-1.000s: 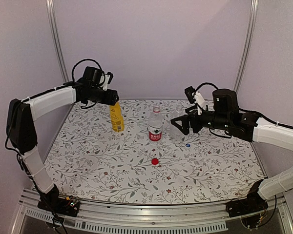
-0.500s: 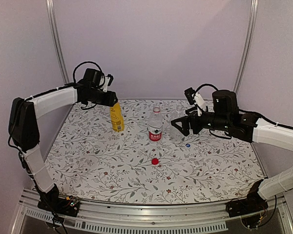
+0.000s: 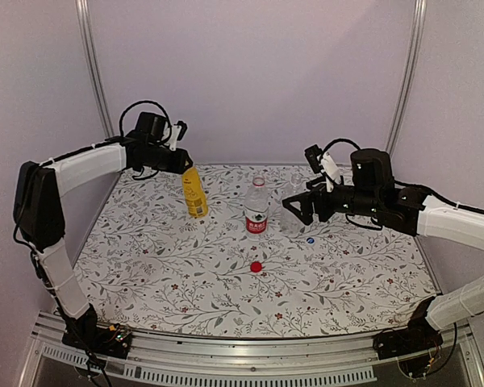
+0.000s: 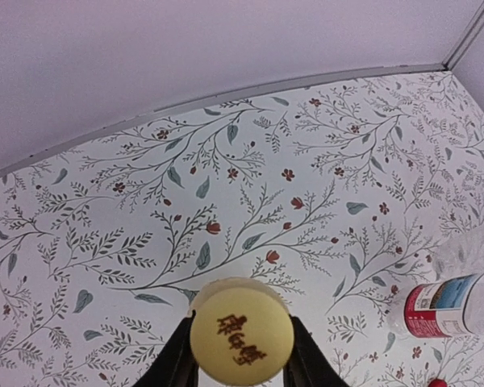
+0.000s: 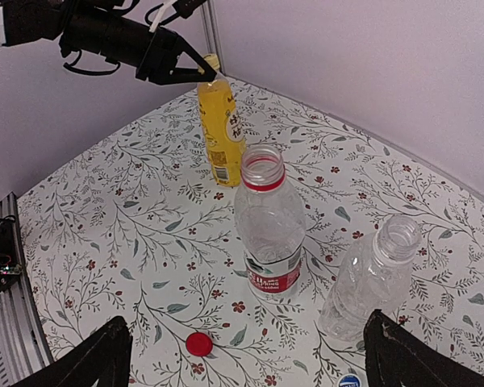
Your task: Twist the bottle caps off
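My left gripper (image 3: 186, 166) (image 4: 240, 345) is shut on the yellow cap (image 4: 240, 330) of the yellow bottle (image 3: 195, 197) (image 5: 220, 133). That bottle leans slightly at the back left of the floral mat. The red-label bottle (image 3: 256, 211) (image 5: 270, 226) stands uncapped in the middle. An unlabelled clear bottle (image 3: 291, 216) (image 5: 369, 278) stands uncapped just right of it. A red cap (image 3: 256, 266) (image 5: 198, 344) and a blue-white cap (image 3: 310, 239) (image 5: 349, 380) lie loose on the mat. My right gripper (image 3: 294, 208) (image 5: 250, 348) hangs open beside the clear bottle, holding nothing.
The floral mat (image 3: 145, 266) is bounded by pale walls at the back and sides, with metal posts (image 3: 93, 72) in the corners. An aluminium rail (image 3: 250, 359) runs along the near edge by the arm bases.
My left gripper has closed onto the yellow cap, and the yellow bottle now leans a little. The right arm has not moved.
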{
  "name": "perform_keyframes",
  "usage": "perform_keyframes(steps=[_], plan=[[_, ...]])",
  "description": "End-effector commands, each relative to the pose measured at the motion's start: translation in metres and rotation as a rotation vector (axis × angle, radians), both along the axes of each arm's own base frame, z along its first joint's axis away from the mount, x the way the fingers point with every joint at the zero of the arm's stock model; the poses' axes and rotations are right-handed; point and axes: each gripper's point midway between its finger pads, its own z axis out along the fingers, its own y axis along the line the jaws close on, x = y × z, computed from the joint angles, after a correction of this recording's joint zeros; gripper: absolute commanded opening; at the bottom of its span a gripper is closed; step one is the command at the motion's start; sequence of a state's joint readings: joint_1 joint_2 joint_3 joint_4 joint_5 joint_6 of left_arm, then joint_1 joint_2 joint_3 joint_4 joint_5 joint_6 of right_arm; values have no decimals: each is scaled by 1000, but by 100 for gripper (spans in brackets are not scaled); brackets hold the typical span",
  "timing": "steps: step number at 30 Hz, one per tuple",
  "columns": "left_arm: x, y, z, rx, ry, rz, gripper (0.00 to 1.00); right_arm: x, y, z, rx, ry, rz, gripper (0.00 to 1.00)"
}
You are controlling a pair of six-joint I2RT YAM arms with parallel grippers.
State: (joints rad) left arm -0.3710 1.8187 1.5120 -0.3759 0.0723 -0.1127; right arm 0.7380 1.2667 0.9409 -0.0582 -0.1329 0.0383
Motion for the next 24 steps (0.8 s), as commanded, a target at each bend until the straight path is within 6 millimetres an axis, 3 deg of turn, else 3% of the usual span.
perform_keyframes(steps=[1,7,13,18,24], plan=[[4,1,18,-22,-47,-22,28,4,-3,4,12,-7,-18,99],[-18,2,48,-40,-80,-49,14,3,-10,17,30,-28,-53,99],[-70,-15,104,-128,-122,-165,0,-1,-17,51,112,-94,-71,99],[-133,-33,150,-237,-132,-330,0,-20,5,81,151,-146,106,99],[-210,-58,192,-339,-136,-543,0,-29,50,92,135,-134,308,99]])
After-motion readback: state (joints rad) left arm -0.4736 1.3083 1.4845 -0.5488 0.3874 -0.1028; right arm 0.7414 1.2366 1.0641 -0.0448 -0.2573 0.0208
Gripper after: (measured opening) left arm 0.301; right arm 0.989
